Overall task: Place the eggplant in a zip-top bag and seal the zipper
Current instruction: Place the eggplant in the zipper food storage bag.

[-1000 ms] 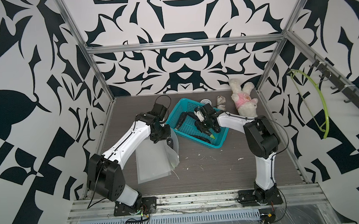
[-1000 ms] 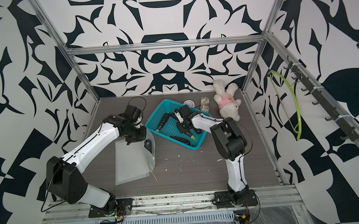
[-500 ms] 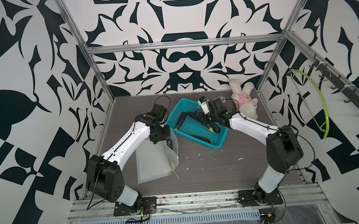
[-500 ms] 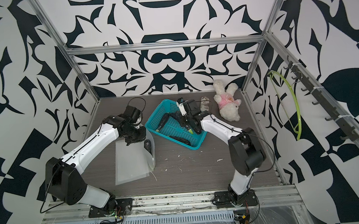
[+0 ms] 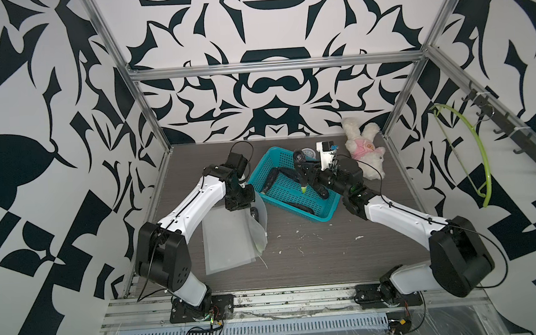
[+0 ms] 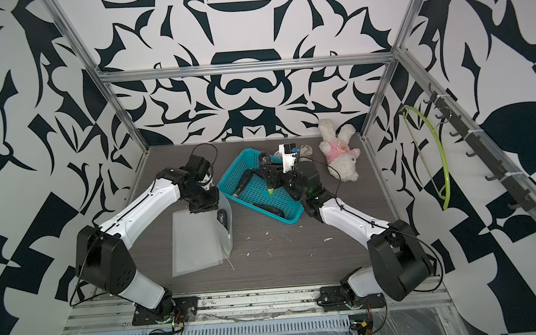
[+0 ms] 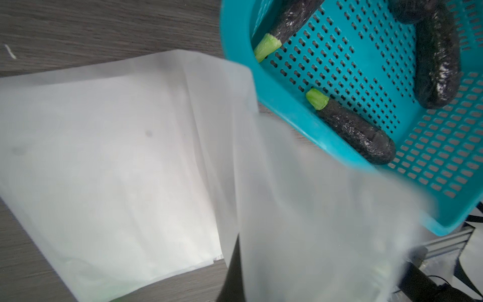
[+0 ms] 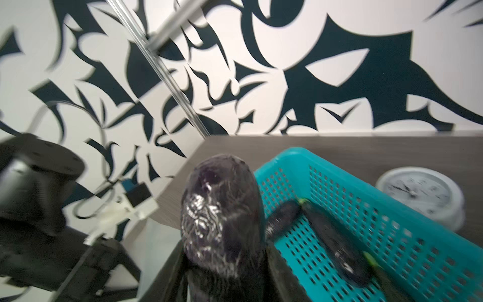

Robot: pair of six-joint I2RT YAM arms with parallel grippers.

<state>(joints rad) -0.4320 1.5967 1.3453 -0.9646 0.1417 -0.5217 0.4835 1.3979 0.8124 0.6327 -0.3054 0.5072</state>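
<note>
My right gripper (image 5: 307,174) (image 8: 224,274) is shut on a dark purple eggplant (image 5: 300,169) (image 8: 222,209). It holds the eggplant upright above the teal basket (image 5: 319,215), green stem pointing down. The frosted zip-top bag (image 5: 226,241) (image 7: 117,157) lies flat on the table left of the basket. My left gripper (image 5: 240,205) (image 7: 243,282) is shut on its upper lip, lifting that flap (image 7: 313,222) so the mouth faces the basket. A dark shape shows through the flap; I cannot tell what it is.
Four more eggplants (image 7: 355,130) lie in the basket (image 7: 274,86). A white dial clock (image 8: 420,193) and a plush rabbit (image 5: 364,149) sit behind it by the back wall. A green hanger (image 5: 470,156) hangs on the right wall. White crumbs dot the table.
My right arm has unfolded, its elbow swinging out to the right and forward, and the eggplant has risen out of the basket. The left arm and bag have not moved.
</note>
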